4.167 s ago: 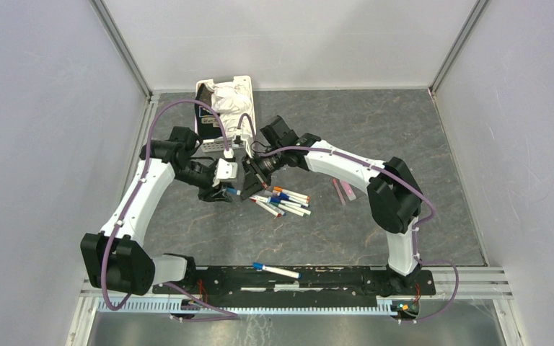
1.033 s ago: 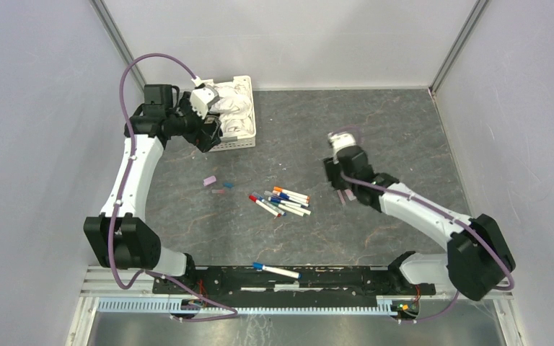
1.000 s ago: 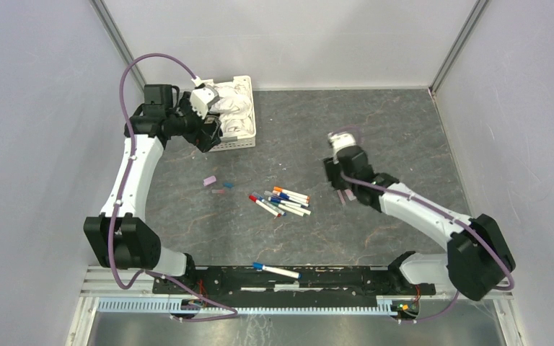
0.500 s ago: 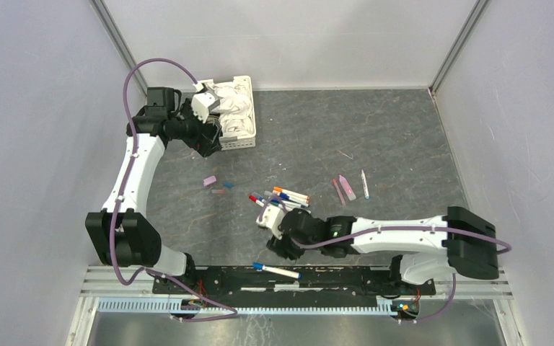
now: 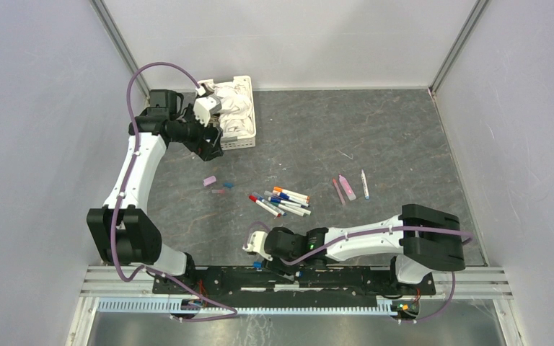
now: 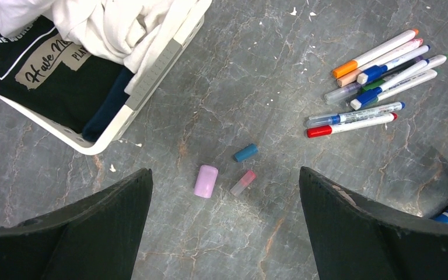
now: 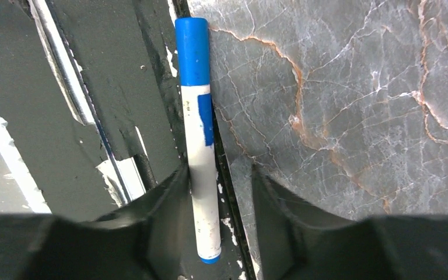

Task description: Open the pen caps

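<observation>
Between the half-parted fingers of the right hand [image 7: 216, 175]: one white pen [image 7: 198, 151], blue cap [image 7: 192, 49] on, lying along the black base rail [image 7: 93, 87]; touching one finger, clear of the other, not grasped. Under the released, empty left hand [image 6: 224, 174]: three loose caps [image 6: 206, 181] on the surface [image 6: 268, 58]; beyond them, a capped pen cluster [image 6: 373, 76] and white basket [image 6: 151, 76].

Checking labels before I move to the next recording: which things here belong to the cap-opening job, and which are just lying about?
Job: blue-capped pen at the near edge; cluster of capped pens; blue cap; lilac cap; pink cap; thin white pen; pink pieces beside it.
Lying about: white basket; clothes in it.
</observation>
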Tool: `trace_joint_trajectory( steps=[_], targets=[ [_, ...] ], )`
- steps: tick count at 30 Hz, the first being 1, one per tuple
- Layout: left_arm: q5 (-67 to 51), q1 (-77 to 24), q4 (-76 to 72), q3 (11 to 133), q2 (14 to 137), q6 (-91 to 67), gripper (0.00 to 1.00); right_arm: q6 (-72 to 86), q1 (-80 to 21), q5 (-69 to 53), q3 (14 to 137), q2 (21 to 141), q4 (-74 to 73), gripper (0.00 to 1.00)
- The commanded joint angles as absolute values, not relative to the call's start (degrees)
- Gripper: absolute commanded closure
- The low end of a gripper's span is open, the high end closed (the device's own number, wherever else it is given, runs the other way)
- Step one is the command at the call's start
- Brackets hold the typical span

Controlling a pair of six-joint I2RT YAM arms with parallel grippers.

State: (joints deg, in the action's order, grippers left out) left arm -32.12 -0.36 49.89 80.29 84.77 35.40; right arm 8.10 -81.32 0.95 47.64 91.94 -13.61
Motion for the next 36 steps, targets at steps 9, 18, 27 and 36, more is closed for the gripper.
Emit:
trace_joint_trajectory(
  steps=[9,18,27,36],
  targets=[
    [-40.04,-0.44,53.39,79.12,83.19,39.89,0.00,5.04,-73.31,0.13,48.34,85.95,-13.94,0.97],
    [-51.45,-3.26,66.48,68.84,78.55,66.76,0.00,1.34,-57.75,-17.78,57.51,83.78,-16.89,1.00],
    [-51.97,-10.41,69.56,64.12,76.64,76.69,0.02,0.45,-49.20,-37.10,67.68,92.16,-19.06,1.00],
    [-52.72,-12.91,71.98,63.46,76.81,82.05,0.18,-1.42,-46.84,-47.82,75.52,100.02,-22.90,1.00]
  ],
)
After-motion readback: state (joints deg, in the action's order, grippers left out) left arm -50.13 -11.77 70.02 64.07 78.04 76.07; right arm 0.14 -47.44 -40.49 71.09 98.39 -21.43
